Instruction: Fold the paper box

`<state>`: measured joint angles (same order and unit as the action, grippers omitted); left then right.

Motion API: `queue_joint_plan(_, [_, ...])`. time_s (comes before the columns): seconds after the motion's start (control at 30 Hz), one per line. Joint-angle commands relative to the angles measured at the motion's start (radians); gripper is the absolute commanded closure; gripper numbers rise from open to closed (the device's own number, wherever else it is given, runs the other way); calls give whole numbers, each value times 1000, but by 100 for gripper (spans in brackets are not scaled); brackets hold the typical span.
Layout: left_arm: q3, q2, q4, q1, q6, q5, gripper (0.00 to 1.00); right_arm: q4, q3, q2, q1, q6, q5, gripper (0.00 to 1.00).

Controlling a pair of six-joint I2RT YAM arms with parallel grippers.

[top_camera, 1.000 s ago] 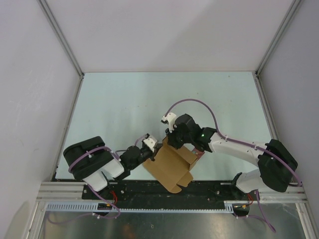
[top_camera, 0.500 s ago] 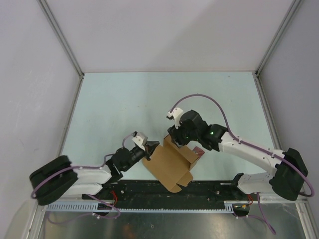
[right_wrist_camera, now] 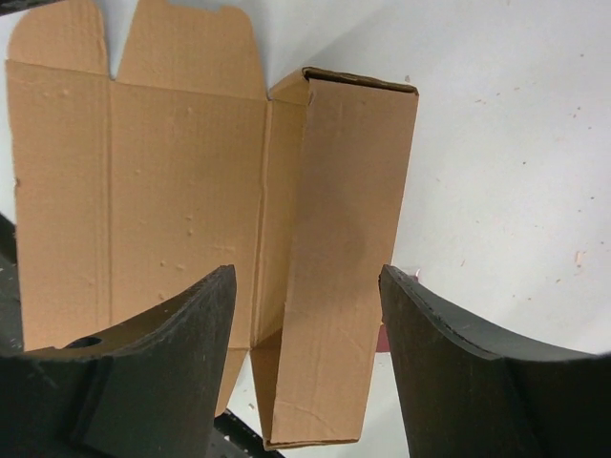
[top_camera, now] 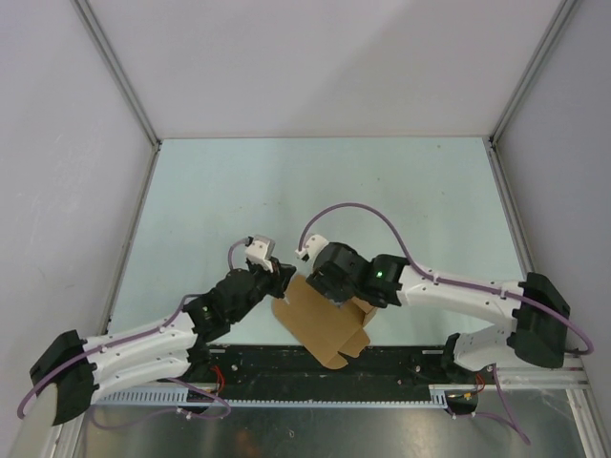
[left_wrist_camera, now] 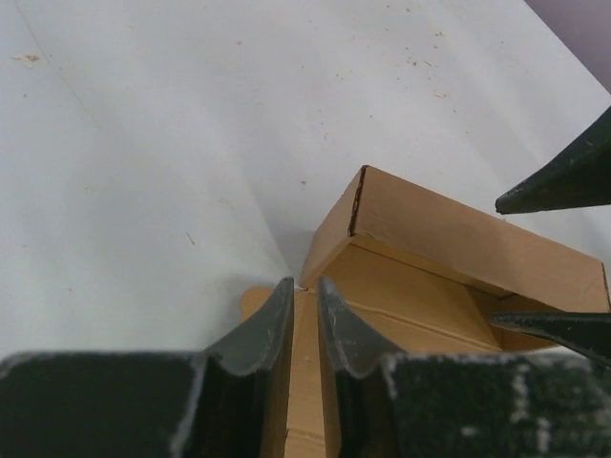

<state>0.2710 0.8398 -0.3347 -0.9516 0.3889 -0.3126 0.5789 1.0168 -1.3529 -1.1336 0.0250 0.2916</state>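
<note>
The plain brown kraft cardboard paper box [top_camera: 325, 324] lies on the pale green table top [top_camera: 286, 191], close to its near edge and between the two arms. It is only partly formed. In the right wrist view one long side [right_wrist_camera: 344, 239] is already raised and doubled over into a narrow wall, with its end open. The rest of the sheet [right_wrist_camera: 143, 191] is flat beside it, and two end flaps at the far edge are not bent at all. In the top view a tab at the near corner is spread out as well.

So I judge the task to be in its early part: one wall is made, while the other walls, the end flaps and the closing tabs are left to fold and tuck in.

The right gripper [right_wrist_camera: 305, 277] hangs over the raised wall with its jaws released and wide apart, and they hold nothing. The left gripper [left_wrist_camera: 304, 286] is raised over the left corner of the box. Its jaws have only a thin gap, and cardboard shows in this gap, but they do not pinch the edge and only stand above it
</note>
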Motion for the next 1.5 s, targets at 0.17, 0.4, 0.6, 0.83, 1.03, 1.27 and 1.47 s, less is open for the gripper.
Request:
queue_joint_plan(0.17, [53,-160,259,-4,100,-75,81,48,98,-117,-72,-3,198,40])
queue_joint_plan(0.4, [27,-268,299,-4,114,-83,81,53,112,-207,-87,-4,242,48])
queue_joint_plan(0.6, [34,-262,313,-4,116,-75,80,84,140,-250,-94,-17,290,58])
queue_joint_plan(0.83, [54,-263,316,-4,100,-72,80,144,187,-285,-97,-22,350,67])
queue_joint_plan(1.03, [51,-283,322,-3,102,-65,80,168,201,-308,-97,-22,376,79])
queue_joint_plan(1.27, [57,-314,353,-4,107,-71,80,187,226,-310,-78,-23,406,94])
queue_joint_plan(1.47, [163,-300,393,-3,88,-62,81,196,272,-284,11,-68,344,100])
